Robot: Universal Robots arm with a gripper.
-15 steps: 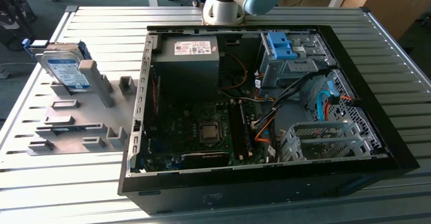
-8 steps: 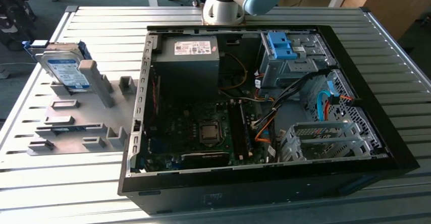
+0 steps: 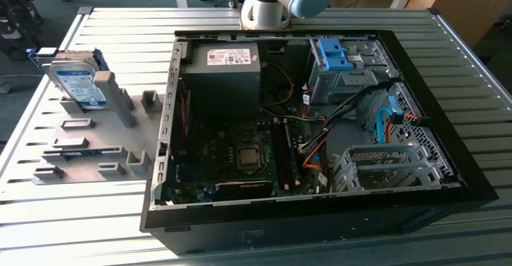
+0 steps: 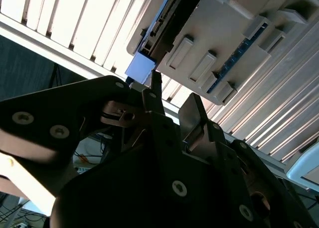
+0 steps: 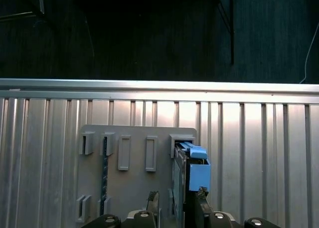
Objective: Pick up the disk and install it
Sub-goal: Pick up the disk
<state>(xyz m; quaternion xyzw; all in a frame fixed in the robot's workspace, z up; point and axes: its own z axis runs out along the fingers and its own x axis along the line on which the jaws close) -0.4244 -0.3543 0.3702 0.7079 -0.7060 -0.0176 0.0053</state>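
Disk (image 3: 78, 86) stands on edge in grey holder rack (image 3: 96, 135) on slatted table (image 3: 120, 26), at exterior view's left, well apart from open PC case (image 3: 336, 212). Gripper (image 5: 176, 195) hangs over rack w/ claw spread, nothing clamped. In first wrist view the fingertips (image 5: 152, 198) sit near disk's blue-framed end, contact not evident. Task looks barely begun: approx. lined up for pick-up, but no grasp, no lift. Install into case is wholly left to do.
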